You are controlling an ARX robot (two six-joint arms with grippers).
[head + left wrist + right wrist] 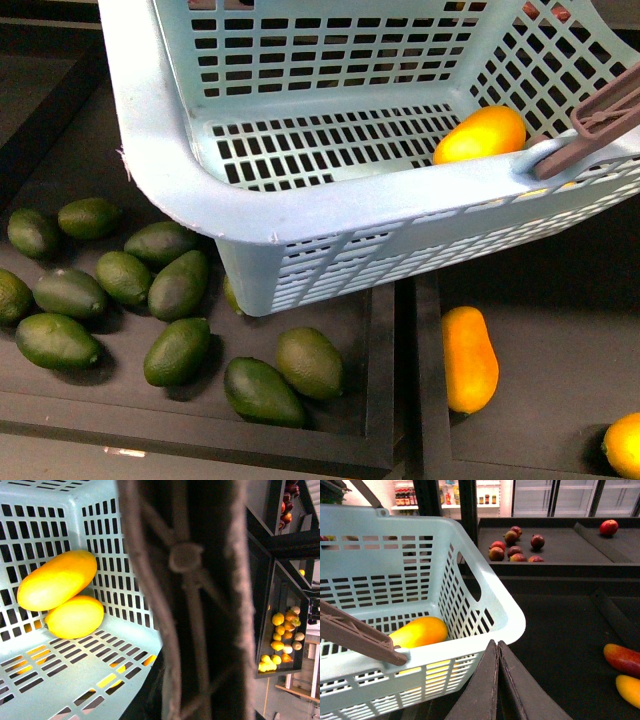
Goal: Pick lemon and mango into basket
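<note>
Both the mango (57,580) and the lemon (75,616) lie touching in a corner of the basket (330,205), the mango's long axis slanting over the lemon; the right pincer (498,680) is closed and empty just outside the rim, the left pincer's state unclear.

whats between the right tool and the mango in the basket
In the right wrist view, the basket wall and rim separate the shut right tool from the mango.
</note>
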